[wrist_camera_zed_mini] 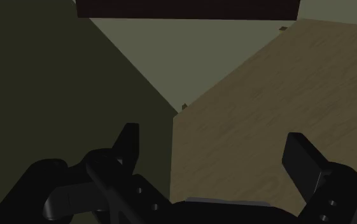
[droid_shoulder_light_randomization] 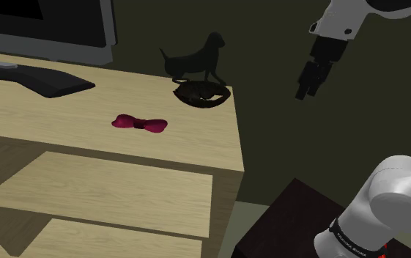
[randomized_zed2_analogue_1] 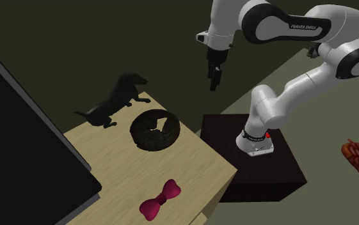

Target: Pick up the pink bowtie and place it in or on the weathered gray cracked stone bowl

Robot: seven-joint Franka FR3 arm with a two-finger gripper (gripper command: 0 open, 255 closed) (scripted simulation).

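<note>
**Now: gripper spread in the air, bowtie lying on the desk**

The pink bowtie (droid_shoulder_light_randomization: 139, 123) lies flat on the light wooden desk top (droid_shoulder_light_randomization: 64, 110), in the open part of it, well apart from the dark bowl (droid_shoulder_light_randomization: 203, 94). The bowl stands near the corner of the top, just beside a black dog figure (droid_shoulder_light_randomization: 196, 59). The black gripper (droid_shoulder_light_randomization: 308, 82) hangs in the air beyond the side edge of the desk, higher than the top, and it points down. In the wrist view its two fingers (wrist_camera_zed_mini: 129, 137) stand wide apart and nothing is between them; under them are the desk edge and the floor (wrist_camera_zed_mini: 189, 57). A dark monitor (droid_shoulder_light_randomization: 42, 26) stands at the back of the top.
</note>
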